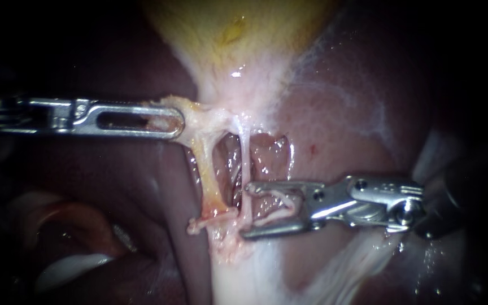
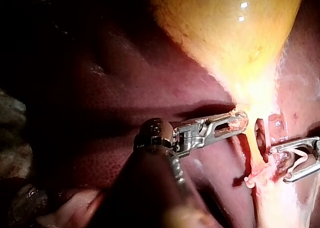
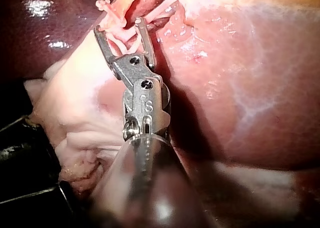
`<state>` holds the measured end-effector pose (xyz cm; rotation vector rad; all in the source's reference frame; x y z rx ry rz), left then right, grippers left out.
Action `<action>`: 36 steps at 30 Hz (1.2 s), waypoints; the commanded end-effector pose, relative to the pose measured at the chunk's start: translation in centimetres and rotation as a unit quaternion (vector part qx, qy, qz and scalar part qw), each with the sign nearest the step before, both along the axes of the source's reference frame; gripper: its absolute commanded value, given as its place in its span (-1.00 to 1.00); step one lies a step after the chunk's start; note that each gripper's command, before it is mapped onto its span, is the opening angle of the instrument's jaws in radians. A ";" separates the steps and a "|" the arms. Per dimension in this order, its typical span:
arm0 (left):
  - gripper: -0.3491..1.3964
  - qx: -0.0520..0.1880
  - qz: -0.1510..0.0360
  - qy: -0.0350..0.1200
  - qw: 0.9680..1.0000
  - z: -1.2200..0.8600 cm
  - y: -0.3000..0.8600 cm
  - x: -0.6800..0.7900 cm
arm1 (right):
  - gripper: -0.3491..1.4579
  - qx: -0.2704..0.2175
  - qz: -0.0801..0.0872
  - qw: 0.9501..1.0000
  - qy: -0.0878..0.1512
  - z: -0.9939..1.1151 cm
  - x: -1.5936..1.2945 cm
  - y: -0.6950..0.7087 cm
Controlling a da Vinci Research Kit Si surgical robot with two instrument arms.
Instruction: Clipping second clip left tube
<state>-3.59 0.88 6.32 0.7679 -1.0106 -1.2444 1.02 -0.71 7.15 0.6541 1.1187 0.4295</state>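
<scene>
The yellow gallbladder (image 1: 238,34) narrows to a pale neck, from which two strands run down. The left tube (image 1: 207,175) is thicker and yellowish; a thin whitish tube (image 1: 245,164) lies just to its right. My left instrument (image 1: 177,121) has slotted jaws shut on a tissue flap at the neck, pulling it leftward. My right instrument (image 1: 247,209) stands open with a white clip (image 1: 280,206) loaded between its jaws. Its jaw tips straddle the thin whitish tube, just right of the left tube. In the wrist views, the left instrument (image 2: 235,123) holds the flap and the right instrument (image 3: 119,27) gapes around pale strands.
Dark red liver (image 1: 340,124) surrounds the site, with a glistening window of tissue behind the tubes. A white band of tissue (image 1: 244,277) runs down below the tubes. Pale folds (image 1: 69,265) lie at lower left. A black object (image 3: 20,163) sits beside the right instrument's shaft.
</scene>
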 end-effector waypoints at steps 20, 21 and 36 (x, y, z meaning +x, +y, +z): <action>-1.00 0.000 -0.001 0.000 1.000 -0.02 0.00 -0.01 | -0.09 0.036 -0.017 0.999 0.002 0.41 0.44 -0.02; -1.00 0.000 -0.001 0.000 1.000 -0.02 0.00 -0.01 | -0.09 0.041 -0.016 0.999 0.008 0.41 0.45 -0.02; -1.00 0.000 -0.001 0.000 1.000 -0.02 0.00 -0.02 | -0.11 0.102 -0.011 0.993 0.054 0.42 0.77 0.05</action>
